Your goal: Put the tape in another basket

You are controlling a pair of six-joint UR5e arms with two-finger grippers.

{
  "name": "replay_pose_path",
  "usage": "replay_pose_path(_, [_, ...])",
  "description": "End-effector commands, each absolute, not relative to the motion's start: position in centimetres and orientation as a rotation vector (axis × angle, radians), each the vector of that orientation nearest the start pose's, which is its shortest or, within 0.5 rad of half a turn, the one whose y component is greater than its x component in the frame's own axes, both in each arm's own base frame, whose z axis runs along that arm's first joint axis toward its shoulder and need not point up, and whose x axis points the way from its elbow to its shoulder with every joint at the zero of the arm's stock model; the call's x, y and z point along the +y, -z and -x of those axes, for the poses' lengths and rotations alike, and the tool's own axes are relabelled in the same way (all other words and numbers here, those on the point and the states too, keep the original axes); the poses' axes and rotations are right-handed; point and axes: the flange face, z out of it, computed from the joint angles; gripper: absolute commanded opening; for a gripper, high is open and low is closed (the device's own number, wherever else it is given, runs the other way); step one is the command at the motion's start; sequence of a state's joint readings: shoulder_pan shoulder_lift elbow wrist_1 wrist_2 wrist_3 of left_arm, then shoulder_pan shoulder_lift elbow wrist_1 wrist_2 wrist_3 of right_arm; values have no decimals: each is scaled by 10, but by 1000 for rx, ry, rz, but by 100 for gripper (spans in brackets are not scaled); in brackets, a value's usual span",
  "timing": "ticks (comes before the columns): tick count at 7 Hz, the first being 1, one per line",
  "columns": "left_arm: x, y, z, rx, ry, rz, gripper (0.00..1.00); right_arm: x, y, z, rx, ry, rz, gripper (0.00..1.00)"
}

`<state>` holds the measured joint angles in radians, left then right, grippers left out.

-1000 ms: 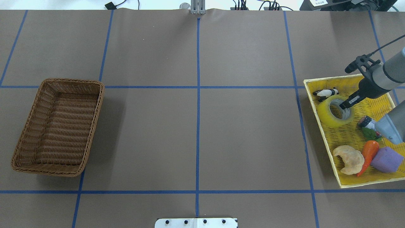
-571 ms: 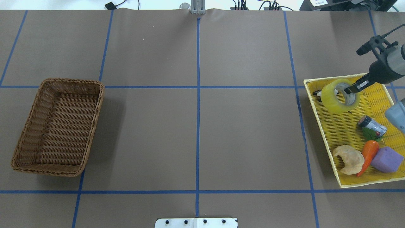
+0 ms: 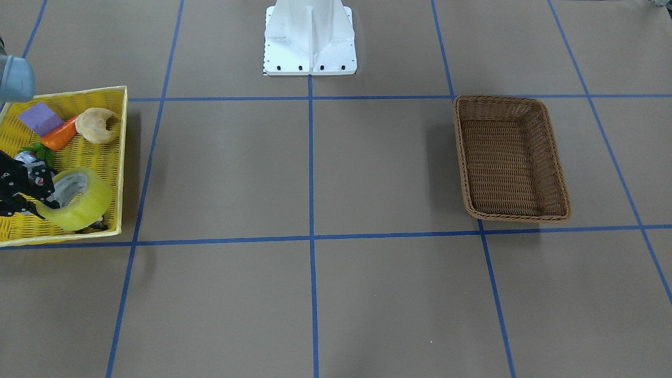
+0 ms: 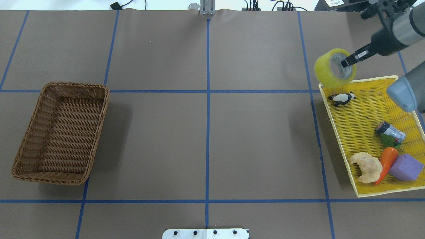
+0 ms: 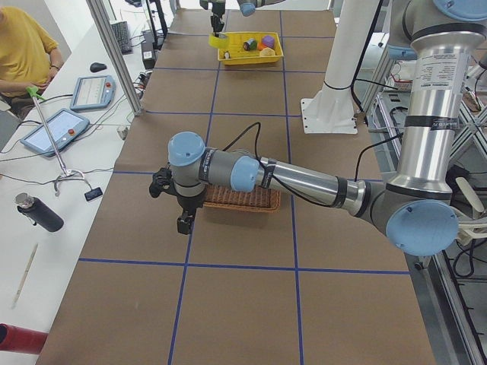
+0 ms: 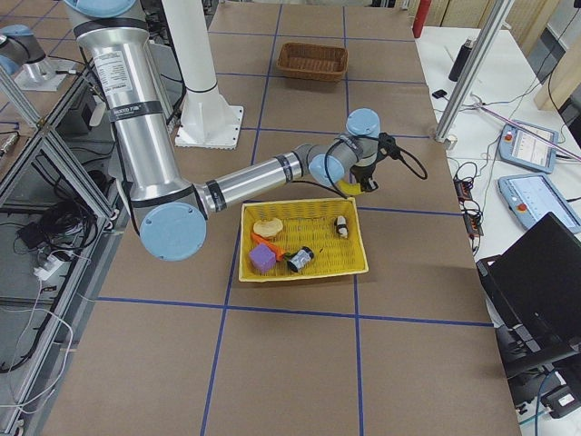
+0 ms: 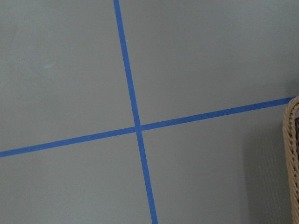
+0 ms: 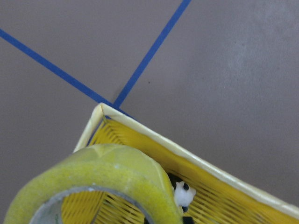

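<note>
My right pincer (image 4: 347, 62) pinches the tape (image 4: 327, 71) by one side, high at two o'clock. The basket (image 4: 76, 85) is far off at eight o'clock, so it may swing and slip.

tape (image 8: 93, 172) cut off by right wrist view's bottom edge, basket (image 7: 292, 154) only a rim sliver in left wrist view, left gripper (image 5: 183, 223) jaws too small to read

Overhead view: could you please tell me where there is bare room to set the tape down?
The whole floor of the brown basket is bare. In the yellow tray, a bare strip lies between the panda and the jar; its robot-side end is crowded with croissant, carrot and purple block.
</note>
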<state>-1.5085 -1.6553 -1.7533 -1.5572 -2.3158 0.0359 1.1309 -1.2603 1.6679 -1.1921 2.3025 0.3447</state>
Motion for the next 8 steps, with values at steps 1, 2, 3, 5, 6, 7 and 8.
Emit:
replay_pose_path(1, [-546,-487,31,735,-255,-415,98,-591,-324,248,-1000,308,-428,0])
replay_pose_path(2, [-548,-476,28,740,-278,-458,98,-589,-295,279,-1009,247,-433,0])
replay_pose_path(3, [-549,-459,27,766,-193,-465,98,-583,-264,313,-1011,190,-450,0])
replay_pose_path(5, [-547,-423,-45,940,15,-470,98,-571,-221,355,-1024,134,-491,0])
replay_pose_path(6, [-543,-413,-76,984,31,-496,98,-560,-202,376,-1035,102,-507,0])
replay_pose_path(7, [-540,-399,-106,981,-19,-524,98,-550,-184,397,-1039,83,-534,0])
replay_pose_path(8, [-532,-377,-132,1029,-79,-569,99,-536,-165,422,-1047,50,-558,0])
